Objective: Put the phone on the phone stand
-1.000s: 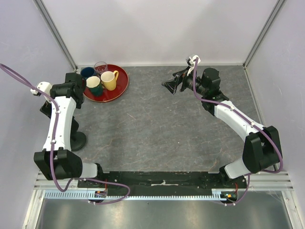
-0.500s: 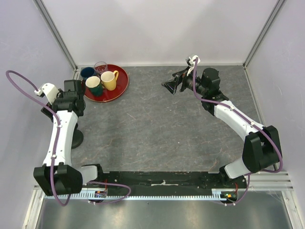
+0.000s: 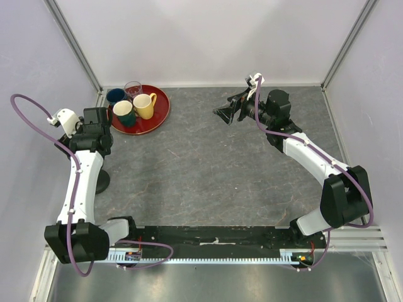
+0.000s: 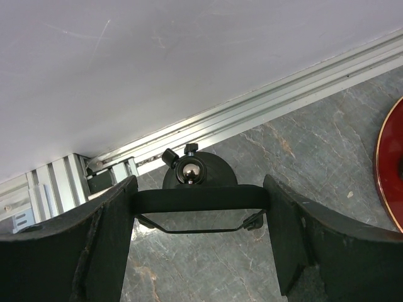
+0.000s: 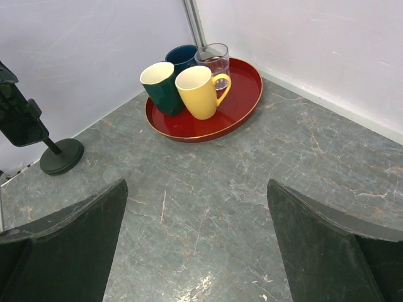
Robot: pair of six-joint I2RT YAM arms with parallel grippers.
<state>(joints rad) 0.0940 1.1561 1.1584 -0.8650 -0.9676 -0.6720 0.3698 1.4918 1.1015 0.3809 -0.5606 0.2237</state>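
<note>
Left gripper (image 4: 199, 189), closed across the phone (image 4: 208, 199), whose two ends meet its inner finger faces. Over the last second the left wrist has drawn back from the tray's (image 5: 247, 93) edge toward the near side, and its cable loop has swung with it, so the phone now hangs directly over the stand (image 4: 211, 171) by the table's (image 5: 252, 163) left wall. The right gripper (image 5: 196, 185) has not moved and hangs wide open and empty over the far right of the table. From the right wrist view the phone sits tilted at the top of the stand's post, seemingly in the bracket. Whether it is fully seated cannot be told. The placing therefore looks nearly complete, with settling and release judged to remain. Count: one phone, one stand, two grippers, one red tray, and four vessels on it, namely a yellow mug (image 5: 196, 91), a green mug (image 5: 160, 88), a blue mug (image 5: 184, 55) and a clear glass (image 5: 214, 58).
</note>
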